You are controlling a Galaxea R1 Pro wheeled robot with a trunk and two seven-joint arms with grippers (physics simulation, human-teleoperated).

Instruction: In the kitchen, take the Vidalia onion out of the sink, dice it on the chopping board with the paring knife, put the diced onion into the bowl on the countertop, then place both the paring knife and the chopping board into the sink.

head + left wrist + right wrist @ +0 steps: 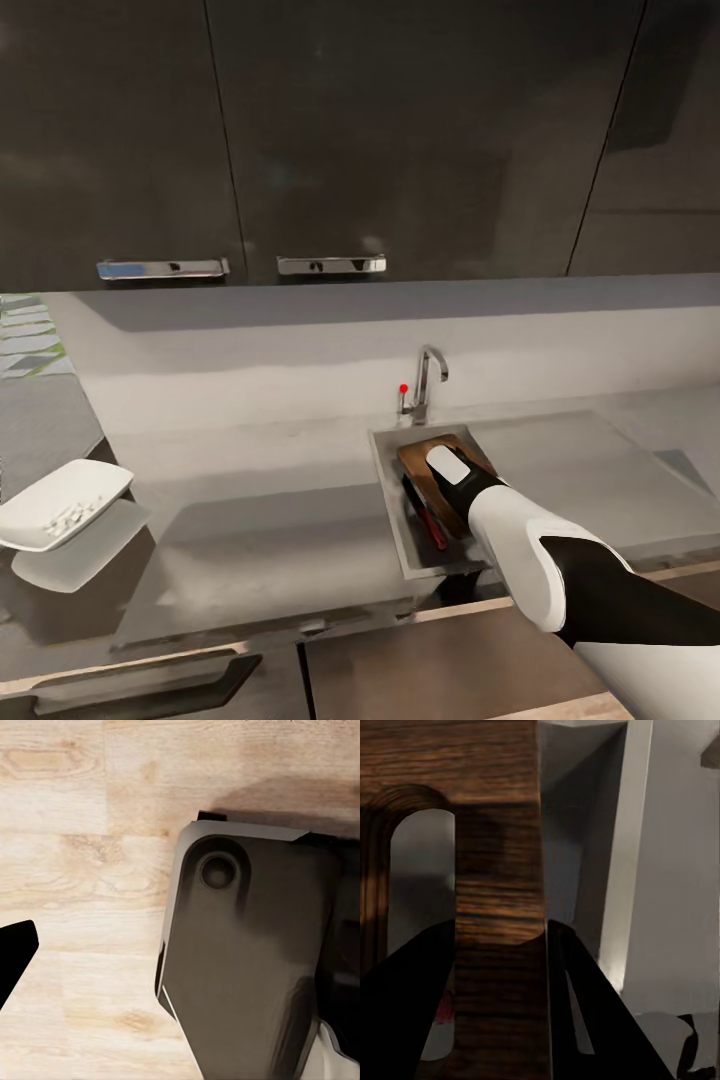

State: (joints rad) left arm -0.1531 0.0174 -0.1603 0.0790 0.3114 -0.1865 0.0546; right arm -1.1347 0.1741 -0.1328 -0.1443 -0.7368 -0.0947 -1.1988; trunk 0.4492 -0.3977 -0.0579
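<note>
I have the right arm reached forward into the sink (388, 470), lower centre-right of the head view, and the right gripper (500, 975) is pinching the chopping board (420, 455) at its slot-handle end. In the right wrist view the two dark fingers (412, 997) straddle the strip of wood between the slot and the board's edge, one finger passing through the slot, so the grip sits on the narrowest part of the board, which is why I took it there. The board leans in the basin just below the chrome faucet (428, 380), its far end up toward the tap and the arm covering its near end.

The paring knife (430, 525) already lies in the basin beside the board, its red handle showing at the near left of the wrist. That is why the board goes in tilted, I judge: laid flat it would press on the knife.

The white bowl (62, 505) sits at the far left of the head view on the grey countertop (270, 520), with small pale pieces in it that I take for the diced onion.

The left wrist view looks down on light wood floor (82, 855) and a dark part of the robot's body (247, 960); a black tip (15, 952) shows at the left edge, and I cannot tell whether that gripper's fingers are spread or together.

By my reading, only letting go of the board is left.
</note>
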